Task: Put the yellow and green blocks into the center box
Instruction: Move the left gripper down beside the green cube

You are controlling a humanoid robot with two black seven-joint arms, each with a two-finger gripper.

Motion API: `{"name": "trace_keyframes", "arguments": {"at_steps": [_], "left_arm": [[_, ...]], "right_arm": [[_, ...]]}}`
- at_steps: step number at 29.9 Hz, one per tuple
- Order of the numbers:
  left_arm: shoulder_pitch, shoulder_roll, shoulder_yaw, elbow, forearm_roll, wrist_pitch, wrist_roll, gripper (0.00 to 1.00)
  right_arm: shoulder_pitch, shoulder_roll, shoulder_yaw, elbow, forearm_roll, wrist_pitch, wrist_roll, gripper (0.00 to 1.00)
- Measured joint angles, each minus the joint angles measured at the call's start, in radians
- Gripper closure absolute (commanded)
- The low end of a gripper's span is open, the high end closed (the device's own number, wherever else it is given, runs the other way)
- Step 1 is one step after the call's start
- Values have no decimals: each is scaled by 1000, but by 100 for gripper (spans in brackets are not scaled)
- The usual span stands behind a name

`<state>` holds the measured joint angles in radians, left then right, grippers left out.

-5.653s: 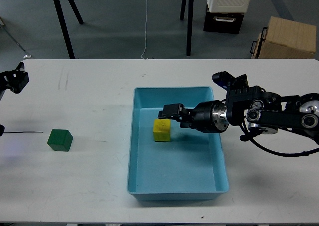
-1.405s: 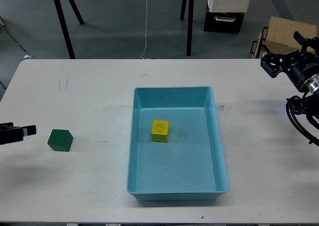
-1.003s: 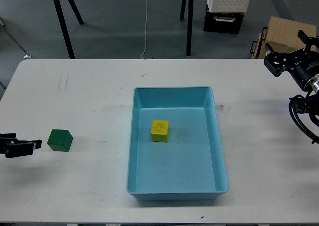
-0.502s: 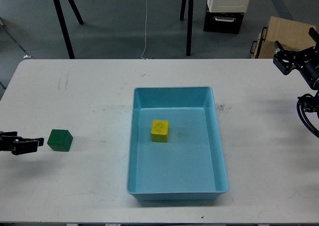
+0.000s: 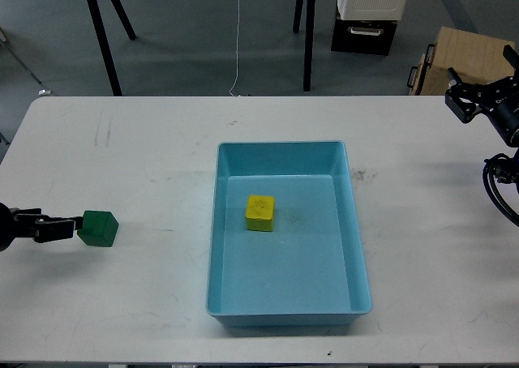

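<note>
Yellow block [image 5: 260, 212]: already set inside the blue tray [image 5: 357, 246].
Green block [image 5: 99, 228]: on the table, left of the tray.
Left gripper [image 5: 66, 228]: brought against it; finger spread cannot be told.
Right gripper [image 5: 486, 100]: parked clear; state unreadable.

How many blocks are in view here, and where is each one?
2. The yellow block lies inside the blue tray. The green block sits on the table left of the tray, at the left claw's tip. None appear hidden.

The scuffed white rectangular worktop [image 5: 146, 157] carries a light-blue plastic tray [image 5: 357, 246] and, well left of it, a dark green cube [image 5: 99, 228].
</note>
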<state>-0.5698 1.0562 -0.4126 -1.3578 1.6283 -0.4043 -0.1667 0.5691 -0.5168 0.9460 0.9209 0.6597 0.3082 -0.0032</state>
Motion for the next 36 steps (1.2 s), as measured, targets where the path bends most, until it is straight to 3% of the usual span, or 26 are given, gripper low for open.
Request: {"name": "trace_keyframes", "arguments": {"at_steps": [11,21,36], "left_arm": [[-18,-41,0,1,-41,19,-4,0],[-35,-33,1,-5,-89,-42,5,0],[-48,-1,28,-52,-107,-51,-12,0]], "right_arm": [[-3,-6,1,1,-2,2,15,1],[-3,-8,2,-1,-2,14,15,1],[-1,-13,2,0,-2,14,19,1]]}}
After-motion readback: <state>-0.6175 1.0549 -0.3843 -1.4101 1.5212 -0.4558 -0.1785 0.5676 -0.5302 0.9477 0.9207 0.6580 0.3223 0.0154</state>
